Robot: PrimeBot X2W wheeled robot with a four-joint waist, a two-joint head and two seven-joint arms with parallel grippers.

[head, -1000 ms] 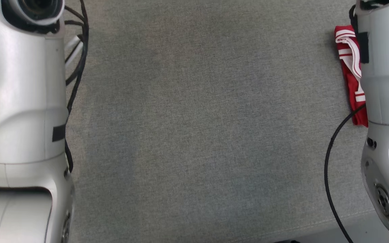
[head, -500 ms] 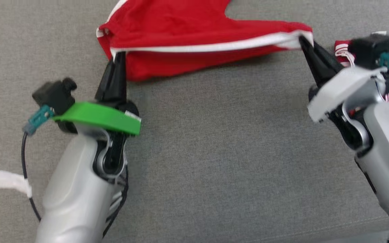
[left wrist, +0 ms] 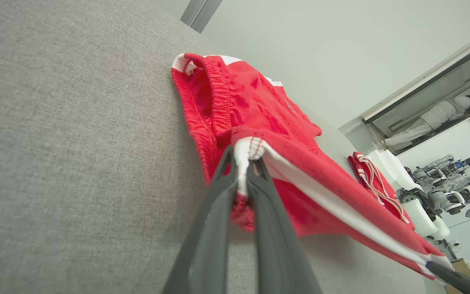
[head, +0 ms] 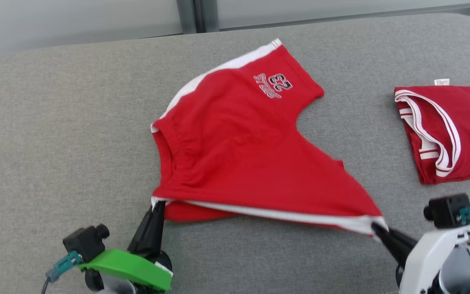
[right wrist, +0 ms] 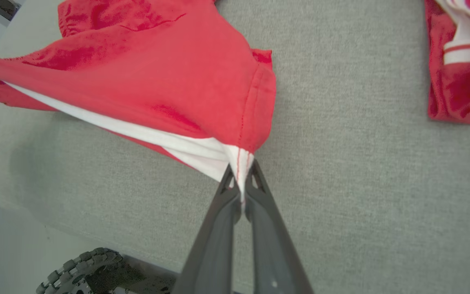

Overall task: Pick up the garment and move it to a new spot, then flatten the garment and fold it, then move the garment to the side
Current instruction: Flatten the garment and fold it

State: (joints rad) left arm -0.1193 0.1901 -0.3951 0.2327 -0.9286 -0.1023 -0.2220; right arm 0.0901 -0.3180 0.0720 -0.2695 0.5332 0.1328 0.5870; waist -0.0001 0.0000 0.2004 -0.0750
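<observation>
Evidently the head camera had swung upward over the last second. It went from bare grey cloth between two pale forearms, to a close look at the grasp, to a wider look reaching the far edge of the table (head: pixel 55 122). That shift belonged to the camera, not to the things.

Measured against the folded jersey (head: pixel 451 134) lying at the right, though, the arms had drawn back toward the robot. Half a second earlier the right pincer (head: pixel 377 229) sat about level with the jersey's far edge; now it was nearer the robot than the jersey's near edge. The garment (head: pixel 235 155), a pair of red shorts, had come along with it.

The left pincer (head: pixel 157 208) was pressed together on the waistband corner of the garment, and the right pincer pinched the hem corner on the same side. The white side stripe (head: pixel 284 215) ran taut between them, raised a little off the cloth. The rest of the garment lay spread on the middle of the table, away from the robot. It was wrinkled near the waistband, and a lower layer bunched just beside the left pincer.

By my judgement, the move to a new spot was nearly finished, and the drag was already doing some flattening. Laying the held edge down evenly looked like the next need, before any fold.
</observation>
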